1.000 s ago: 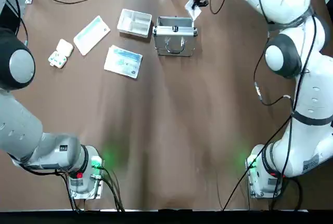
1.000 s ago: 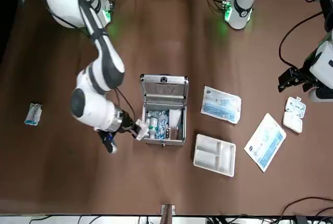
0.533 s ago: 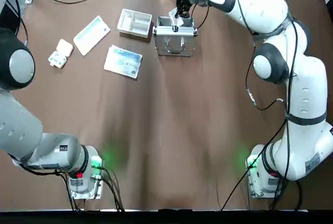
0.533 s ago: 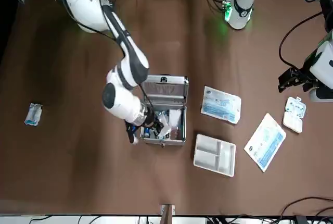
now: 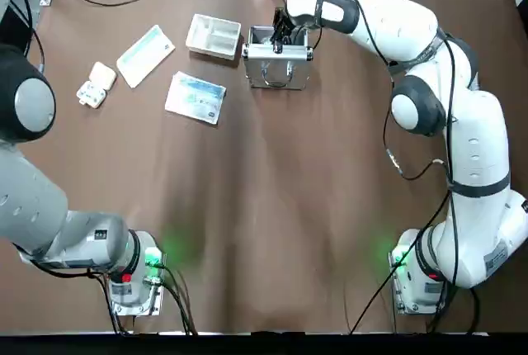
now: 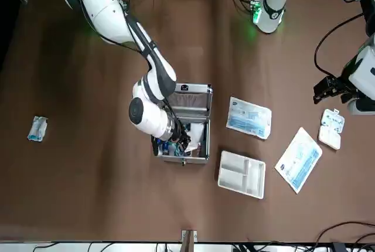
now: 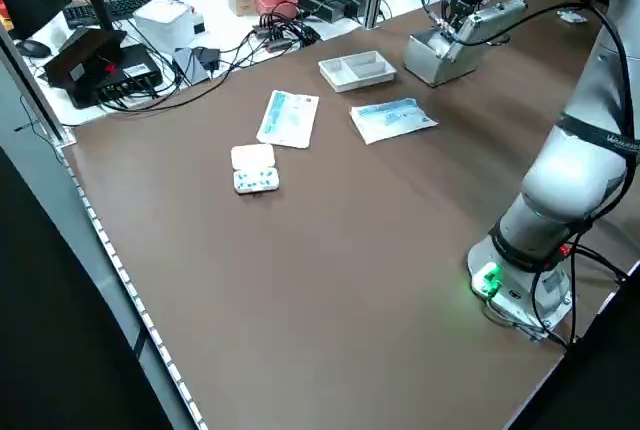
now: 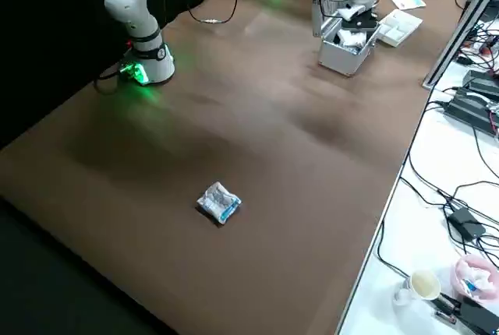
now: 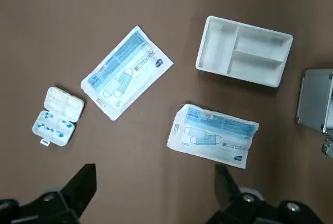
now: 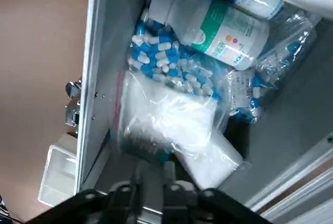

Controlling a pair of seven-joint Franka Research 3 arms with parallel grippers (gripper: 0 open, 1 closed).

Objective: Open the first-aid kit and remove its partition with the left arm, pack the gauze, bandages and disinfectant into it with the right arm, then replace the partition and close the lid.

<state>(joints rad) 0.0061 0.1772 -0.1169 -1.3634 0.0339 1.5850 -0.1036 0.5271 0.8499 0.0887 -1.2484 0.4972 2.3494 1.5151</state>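
The right gripper (image 6: 176, 142) is sunk in the open first-aid kit (image 6: 185, 124), and its own wrist and forearm hide most of the case's contents from above and from across the table; in its wrist view the fingertips are blurred against a clear bag (image 10: 171, 125), so their grip cannot be judged. The left arm (image 5: 33, 165) is cut off by the left edge of the overhead picture. Its gripper (image 9: 151, 203) shows at the right edge of the front picture, and as dark finger stubs at the edge of its wrist view.
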